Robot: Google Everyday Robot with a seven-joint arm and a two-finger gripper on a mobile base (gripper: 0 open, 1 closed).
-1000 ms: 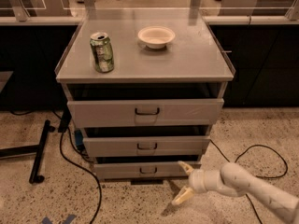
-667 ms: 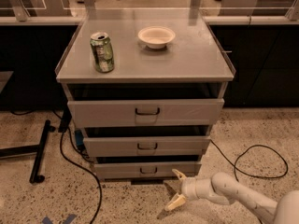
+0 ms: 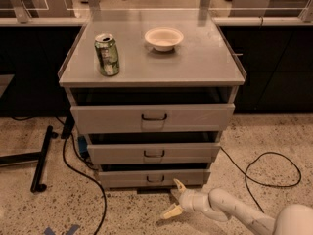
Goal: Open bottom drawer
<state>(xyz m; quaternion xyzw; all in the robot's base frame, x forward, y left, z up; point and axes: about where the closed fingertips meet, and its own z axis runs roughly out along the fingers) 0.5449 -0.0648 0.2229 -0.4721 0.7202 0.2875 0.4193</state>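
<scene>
The bottom drawer [image 3: 154,178] is the lowest and narrowest of three grey drawer fronts in the cabinet, with a small black loop handle [image 3: 155,179]. It sticks out slightly from the cabinet. My gripper [image 3: 176,199] is low above the floor, just below and right of the drawer's handle, with its two cream fingers [image 3: 172,212] spread apart and holding nothing. It does not touch the drawer. My white arm [image 3: 234,211] reaches in from the lower right.
The mid-sized drawer [image 3: 153,152] and the tall top drawer [image 3: 152,117] sit above, both slightly pulled out. A green can [image 3: 107,55] and a white bowl [image 3: 164,37] stand on the cabinet top. Black cables [image 3: 274,170] and a black stand foot [image 3: 41,158] lie on the speckled floor.
My gripper has moved left and a little down along the floor, nearer to the spot below the bottom drawer's handle. The drawers have not moved.
</scene>
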